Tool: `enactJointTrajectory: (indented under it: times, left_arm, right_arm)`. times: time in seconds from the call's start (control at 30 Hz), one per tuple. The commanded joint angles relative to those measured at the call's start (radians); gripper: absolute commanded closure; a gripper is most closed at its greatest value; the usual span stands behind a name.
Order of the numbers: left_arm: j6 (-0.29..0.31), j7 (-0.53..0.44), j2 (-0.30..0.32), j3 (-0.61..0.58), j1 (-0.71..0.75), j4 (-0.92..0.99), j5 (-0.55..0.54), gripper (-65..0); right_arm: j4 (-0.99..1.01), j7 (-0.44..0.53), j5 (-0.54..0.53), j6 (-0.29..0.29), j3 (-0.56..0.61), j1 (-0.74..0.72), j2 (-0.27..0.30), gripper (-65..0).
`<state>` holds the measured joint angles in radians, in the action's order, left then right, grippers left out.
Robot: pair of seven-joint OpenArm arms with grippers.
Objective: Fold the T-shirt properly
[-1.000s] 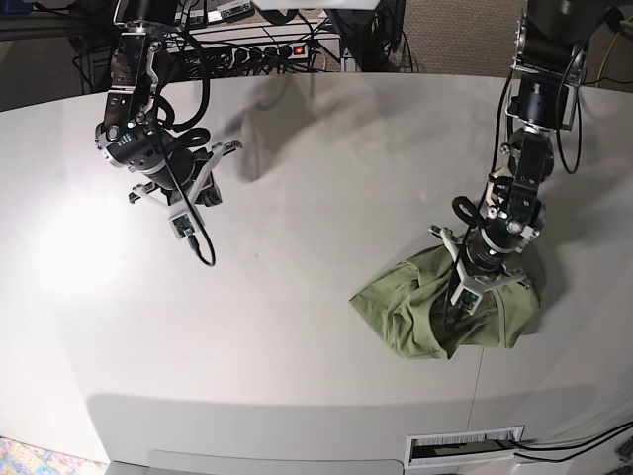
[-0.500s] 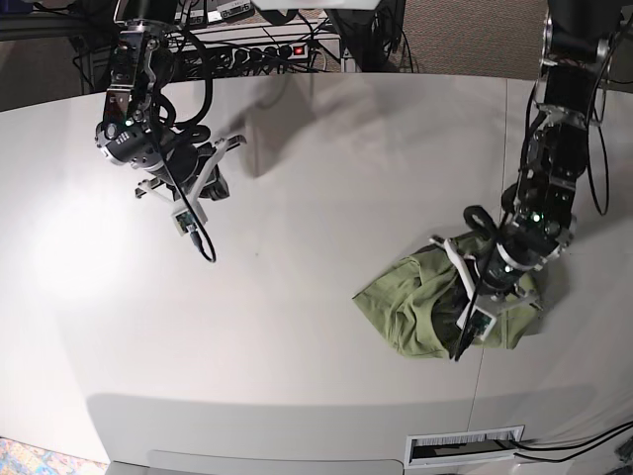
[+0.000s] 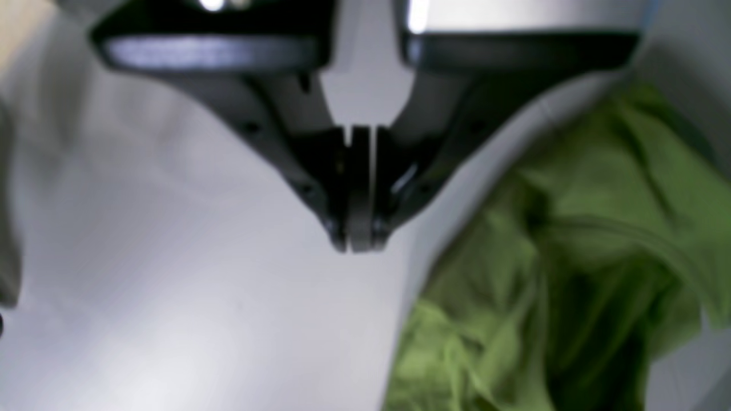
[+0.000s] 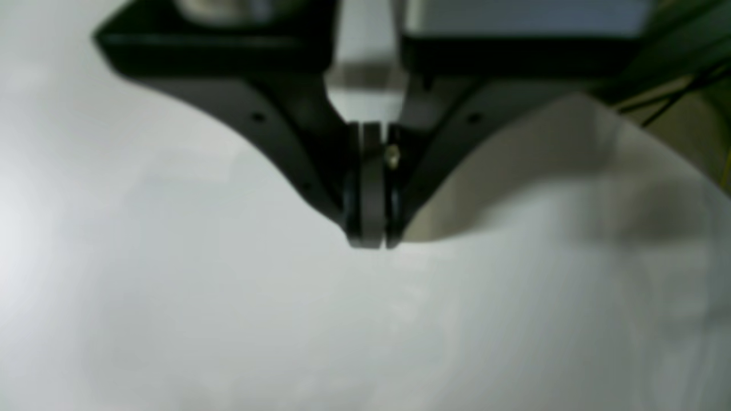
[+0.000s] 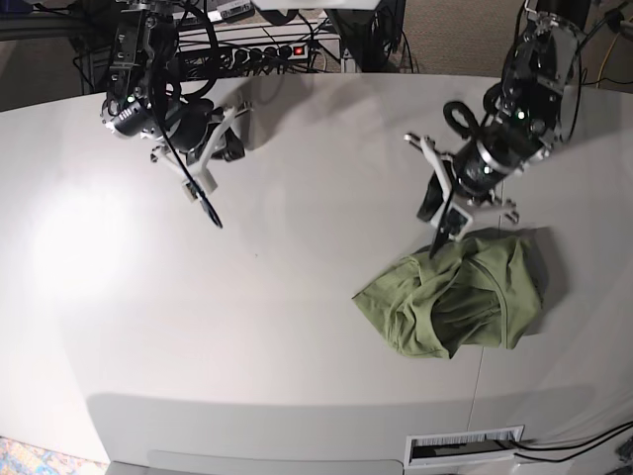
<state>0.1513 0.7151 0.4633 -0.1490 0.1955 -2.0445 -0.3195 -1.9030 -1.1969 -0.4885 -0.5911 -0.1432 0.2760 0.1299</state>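
The olive-green T-shirt (image 5: 450, 297) lies crumpled in a heap on the white table (image 5: 277, 317), right of the middle; in the left wrist view the T-shirt (image 3: 559, 274) fills the lower right. My left gripper (image 5: 428, 206) hangs above the table just beyond the heap's far left edge. The left gripper (image 3: 357, 242) is shut with nothing between its pads and does not touch the cloth. My right gripper (image 5: 233, 149) hovers over bare table at the far left, well away from the shirt. The right gripper (image 4: 370, 240) is shut and empty.
A power strip (image 5: 267, 49) and tangled cables sit behind the table's far edge. A white slotted panel (image 5: 465, 445) lies below the front edge. A cable loop (image 5: 203, 203) dangles from the right wrist.
The left arm has lifted off the T-shirt and drawn back and left, leaving the heap free on the table. The right arm has moved toward the back edge.
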Motion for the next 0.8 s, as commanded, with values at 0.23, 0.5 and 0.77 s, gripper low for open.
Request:
enactJointTrajectory:
  times: [0.23,0.5,0.77]
  left_arm:
    - [-0.066,-0.035,0.008,0.009,0.2,-0.203,0.098,0.0]
    - [-0.111,-0.042,0.008,0.1,0.428,-0.312,0.11,0.0]
    - [-0.111,-0.082,-0.001,0.246,0.635,-0.312,0.106,0.0]
  right_arm:
    - [-0.221,0.027,-0.023,-0.002,-0.002,0.142,0.006,0.0]
    - [-0.317,0.037,0.034,-0.003,-0.002,0.317,0.006,0.0]
    - [-0.317,0.117,0.143,-0.003,-0.002,0.481,0.006,0.0]
